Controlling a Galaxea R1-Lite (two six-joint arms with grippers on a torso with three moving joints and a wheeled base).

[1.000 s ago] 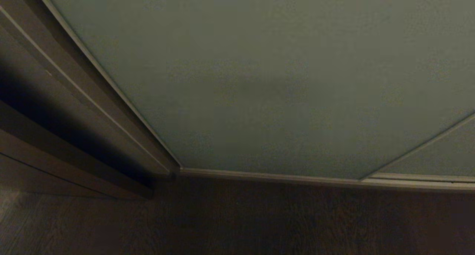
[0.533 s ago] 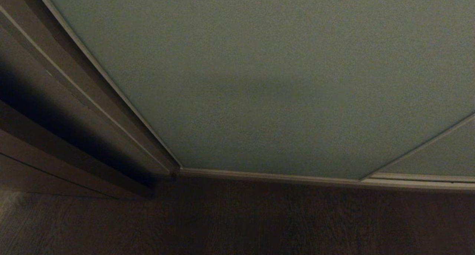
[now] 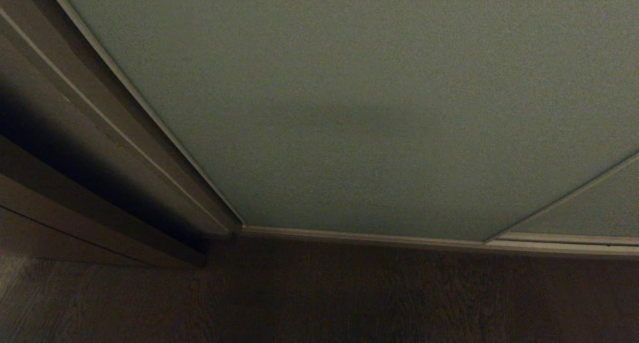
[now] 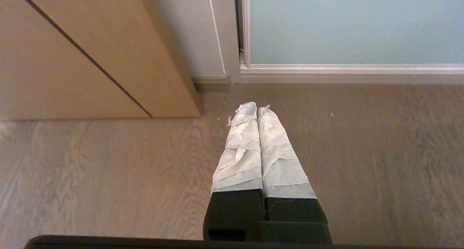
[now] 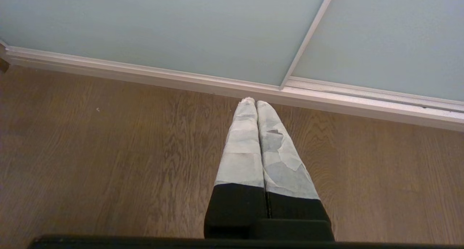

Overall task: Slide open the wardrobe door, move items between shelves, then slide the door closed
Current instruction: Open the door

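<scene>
The sliding wardrobe door (image 3: 359,108) is filling most of the head view, pale grey-green, with its bottom rail (image 3: 359,237) running along the lower part above the wooden floor (image 3: 319,298). A second panel (image 3: 589,208) is meeting it at lower right. Brown wooden panelling (image 3: 55,148) is standing at the left edge. The left gripper (image 4: 253,108) is hanging above the floor near that corner, tape-wrapped fingers pressed together, empty. The right gripper (image 5: 256,102) is doing likewise, near the rail.
</scene>
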